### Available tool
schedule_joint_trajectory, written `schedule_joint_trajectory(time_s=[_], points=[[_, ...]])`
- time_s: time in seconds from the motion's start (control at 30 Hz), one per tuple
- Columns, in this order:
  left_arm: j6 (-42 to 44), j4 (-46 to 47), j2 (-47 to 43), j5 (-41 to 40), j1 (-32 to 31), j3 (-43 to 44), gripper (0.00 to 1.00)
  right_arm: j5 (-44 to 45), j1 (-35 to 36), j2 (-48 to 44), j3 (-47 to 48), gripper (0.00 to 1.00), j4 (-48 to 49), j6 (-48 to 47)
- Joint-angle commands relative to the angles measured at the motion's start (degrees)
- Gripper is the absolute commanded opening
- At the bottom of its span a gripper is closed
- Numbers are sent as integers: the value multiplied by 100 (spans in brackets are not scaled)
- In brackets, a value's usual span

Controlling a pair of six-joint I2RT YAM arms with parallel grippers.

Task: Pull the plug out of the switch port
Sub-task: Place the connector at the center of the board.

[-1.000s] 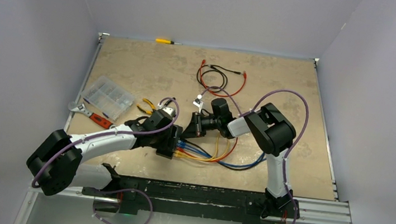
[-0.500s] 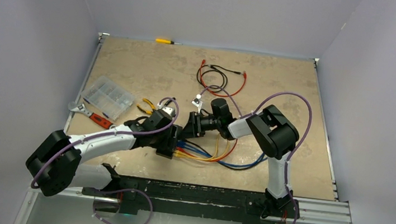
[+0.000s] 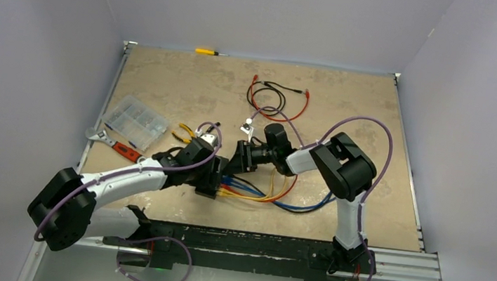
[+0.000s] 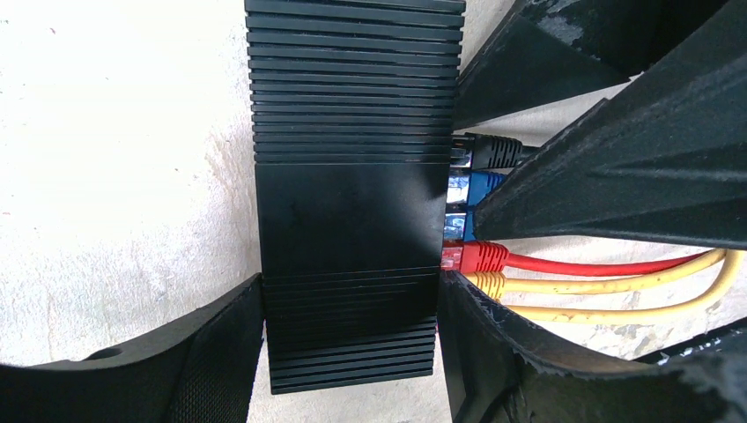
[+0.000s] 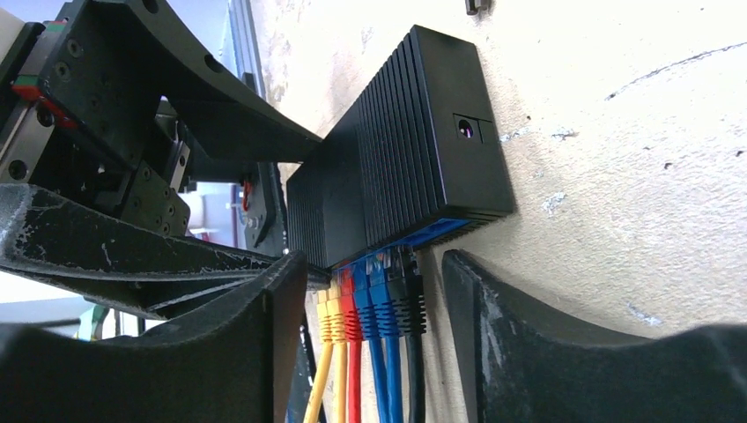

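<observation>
Between the fingers of the left gripper (image 4: 351, 304) the switch (image 4: 352, 194) sits clamped. Right gripper (image 5: 363, 291) straddles the plugs (image 5: 388, 304), jaws wide, none gripped. All seated; pull not done.

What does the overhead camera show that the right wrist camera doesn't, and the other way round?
Only the overhead view shows the clear compartment box, the yellow screwdriver and the loose red and black leads. Only the right wrist view shows the switch clearly, with its row of yellow, red, blue and black plugs seated. Both show the coloured cables trailing away.
</observation>
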Motion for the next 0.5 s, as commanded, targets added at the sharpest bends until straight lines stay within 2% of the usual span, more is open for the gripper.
schedule_joint_trajectory(time_s=[0.0,0.47], points=[[-80,182,-253,45,18,-68,0,1185,-6,-19,-293,65,-992,-568],[-185,392,-552,173,19,-328,0,865,-17,-162,-276,65,-1142,-508]])
